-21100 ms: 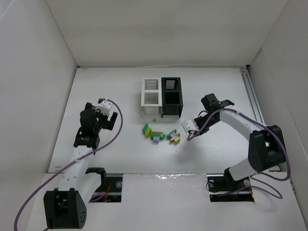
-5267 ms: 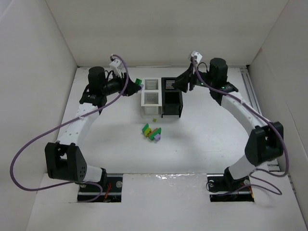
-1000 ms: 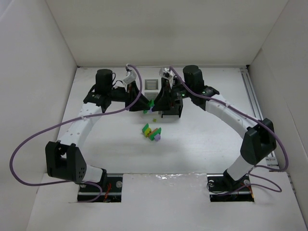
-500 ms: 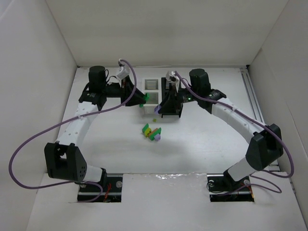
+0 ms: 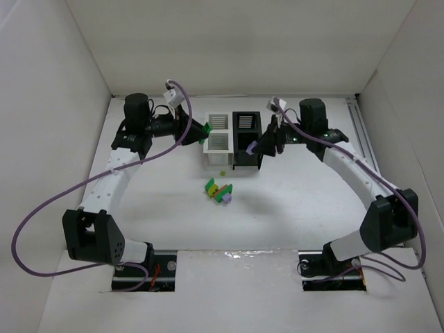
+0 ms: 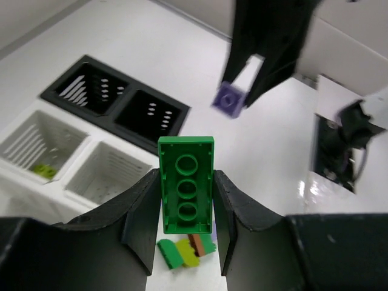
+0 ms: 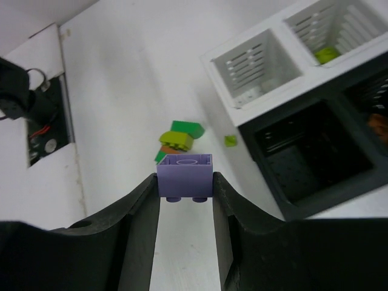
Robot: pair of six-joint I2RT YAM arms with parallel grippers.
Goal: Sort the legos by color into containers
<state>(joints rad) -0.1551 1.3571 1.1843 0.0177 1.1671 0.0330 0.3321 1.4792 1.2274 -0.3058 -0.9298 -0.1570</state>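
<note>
My left gripper [image 5: 202, 130] hangs left of the containers [image 5: 216, 160], shut on a long green lego [image 5: 207, 127]; the left wrist view shows this green lego [image 6: 186, 191] gripped by its long sides, underside facing the camera. At the front black bin, my right gripper [image 5: 259, 146] is shut on a purple lego [image 5: 254, 147]. In the right wrist view the purple lego [image 7: 185, 175] sits between the fingertips. A small pile of legos [image 5: 219, 190] lies on the table in front of the bins, with a tiny yellow-green piece [image 5: 222, 173] beside it.
A yellow-green brick [image 7: 326, 54] lies in the far white bin [image 7: 357, 24], and something orange [image 7: 379, 124] shows in the far black bin. White walls enclose the table on the left, back and right. Purple cables trail from both arms.
A second ago both grippers met in front of the bins. They have since drawn apart, the left going left with the green lego, the right going right with the purple one.
</note>
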